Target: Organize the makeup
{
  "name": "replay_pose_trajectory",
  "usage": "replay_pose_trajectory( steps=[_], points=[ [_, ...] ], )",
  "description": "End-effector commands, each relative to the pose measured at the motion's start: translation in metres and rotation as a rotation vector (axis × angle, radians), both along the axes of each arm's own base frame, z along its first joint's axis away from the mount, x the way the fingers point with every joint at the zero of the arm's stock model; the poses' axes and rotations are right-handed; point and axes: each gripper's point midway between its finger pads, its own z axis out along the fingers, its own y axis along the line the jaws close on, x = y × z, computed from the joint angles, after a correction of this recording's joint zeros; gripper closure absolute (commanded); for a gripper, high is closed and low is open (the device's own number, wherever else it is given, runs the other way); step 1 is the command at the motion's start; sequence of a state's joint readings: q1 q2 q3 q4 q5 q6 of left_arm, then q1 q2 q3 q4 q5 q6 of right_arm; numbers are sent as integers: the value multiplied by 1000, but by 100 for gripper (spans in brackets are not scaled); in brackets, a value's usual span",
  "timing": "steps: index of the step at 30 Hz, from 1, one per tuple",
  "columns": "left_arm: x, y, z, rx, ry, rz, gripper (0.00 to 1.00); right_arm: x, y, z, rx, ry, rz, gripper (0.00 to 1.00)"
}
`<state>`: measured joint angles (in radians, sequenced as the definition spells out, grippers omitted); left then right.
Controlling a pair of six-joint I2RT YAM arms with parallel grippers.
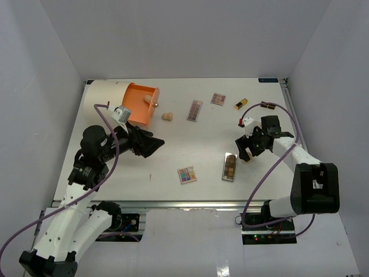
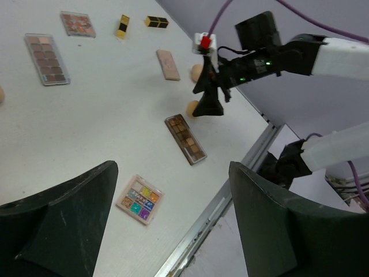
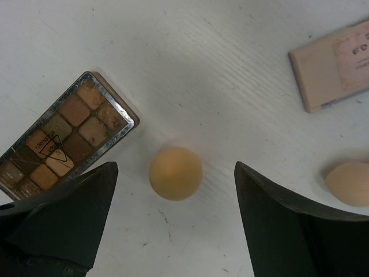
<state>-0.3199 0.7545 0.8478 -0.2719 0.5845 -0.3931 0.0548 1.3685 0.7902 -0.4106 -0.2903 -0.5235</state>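
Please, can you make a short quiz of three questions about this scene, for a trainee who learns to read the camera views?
1. True or false: the right gripper is shut on the round sponge.
2. Which thing lies nearest the orange drawer? A. lipstick B. tan sponge C. colourful palette
3. Fill in: the brown palette lies nearer the ___ gripper.

Key
1. False: it is open, with the round sponge below, between its fingers.
2. B
3. right
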Motion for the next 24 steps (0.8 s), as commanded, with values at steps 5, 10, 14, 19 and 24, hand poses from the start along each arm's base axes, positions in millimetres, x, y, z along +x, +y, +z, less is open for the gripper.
replay_pose_trajectory(
  steps=[5,10,14,19,24],
  points=[
    [-38,-7,3,-95,11,-112,11,11,0,-23,-69,52,16,34],
    [-45,-8,2,-113,20,-131,11,7,-3,-16,-83,21,15,40],
    [-45,-10,-2,-128,34,-147,11,5,-2,-10,-80,-4,25,57],
    [-46,-15,-6,-159,56,-179,11,7,6,9,-35,-42,48,80],
    [-47,-21,-4,-207,77,-218,11,2,44,56,167,-93,144,86]
  ],
)
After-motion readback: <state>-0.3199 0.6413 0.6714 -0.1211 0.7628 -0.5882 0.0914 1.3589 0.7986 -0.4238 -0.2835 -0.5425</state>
